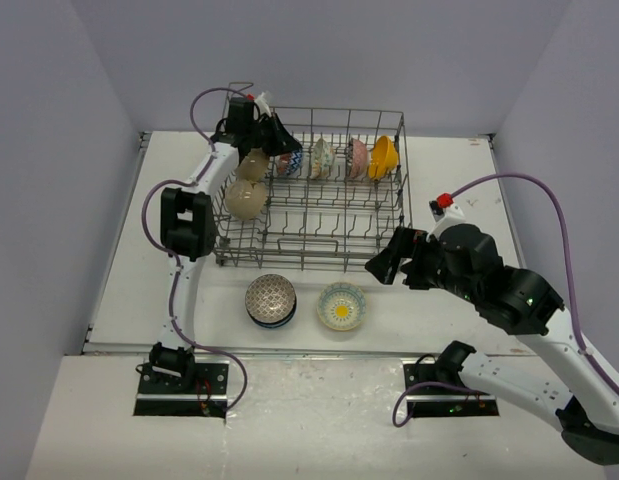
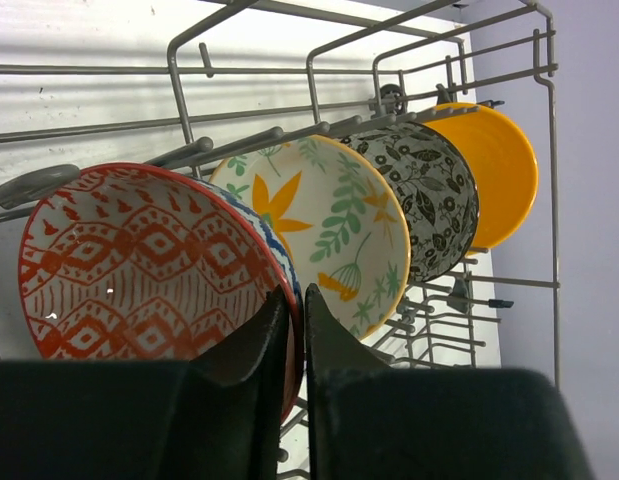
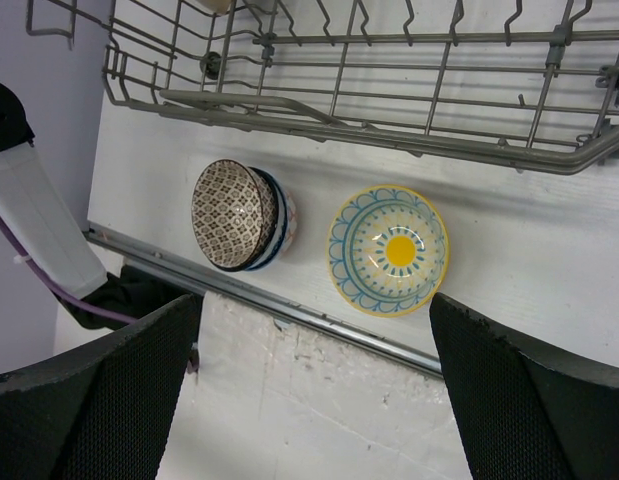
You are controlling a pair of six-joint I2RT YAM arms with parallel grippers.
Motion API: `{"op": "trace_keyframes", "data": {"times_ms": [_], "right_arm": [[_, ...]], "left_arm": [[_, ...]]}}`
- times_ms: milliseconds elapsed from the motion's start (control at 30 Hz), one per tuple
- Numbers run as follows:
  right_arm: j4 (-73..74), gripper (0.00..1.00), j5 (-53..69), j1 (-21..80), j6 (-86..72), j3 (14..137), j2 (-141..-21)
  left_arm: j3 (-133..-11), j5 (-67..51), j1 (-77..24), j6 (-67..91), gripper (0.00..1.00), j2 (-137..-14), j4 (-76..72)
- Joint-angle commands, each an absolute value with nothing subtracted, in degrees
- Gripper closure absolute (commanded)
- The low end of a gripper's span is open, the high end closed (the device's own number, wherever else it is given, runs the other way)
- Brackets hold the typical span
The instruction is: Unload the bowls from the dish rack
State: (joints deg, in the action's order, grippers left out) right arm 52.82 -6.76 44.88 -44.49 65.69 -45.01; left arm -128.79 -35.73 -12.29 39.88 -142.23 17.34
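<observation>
**Unloading in progress, grasp stage.** The left gripper (image 2: pixel 297 297) reaches into the upper left corner of the dish rack (image 1: pixel 403 190), at the left end of a row of four bowls standing on edge between the tines. In the left wrist view its jaws are drawn almost together. The right rim of the red-patterned bowl (image 2: pixel 139 260) runs into the narrow slit between them. They appear to pinch that rim, though the contact itself is hidden behind the fingers.

To the right in the same row stand the floral bowl (image 2: pixel 329 225), the black-and-white bowl (image 2: pixel 429 195) and the orange-yellow bowl (image 2: pixel 499 170). Two beige bowls (image 1: pixel 247 198) lie in the rack's left part, just below the left gripper in the top view.

The left arm is stretched far forward along the rack's left side, with the wrist pitched down over the row.

The right gripper (image 3: pixel 314 305) hovers off the rack's lower right corner with its jaws spread wide, holding nothing. Below it on the table (image 1: pixel 459 170) sit a stacked brown-patterned bowl (image 3: pixel 234 215) and, just beside it, a yellow-centred bowl (image 3: pixel 389 250).

**Next move (judged).** The pinched bowl must be lifted straight up to clear the tines and the neighbouring floral bowl. It can then be carried to the table in front of the rack.
</observation>
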Motion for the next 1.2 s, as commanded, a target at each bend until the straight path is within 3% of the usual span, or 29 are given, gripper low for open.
{"op": "trace_keyframes", "data": {"times_ms": [0, 100, 1167], "right_arm": [[52.47, 0.01, -8.17, 44.65, -43.33, 68.03, -45.35], [52.56, 0.01, -8.52, 44.65, -43.15, 68.2, -45.26], [50.98, 0.01, -9.49, 44.65, -42.27, 69.26, -47.28]], "left_arm": [[-129.2, -38.49, -11.95, 41.92, 0.93, -140.98, 12.84], [-128.67, -39.19, -11.6, 43.24, 1.0, -140.54, 11.52], [-126.57, -46.22, -7.21, 50.8, 1.0, -130.69, 6.51]]}}
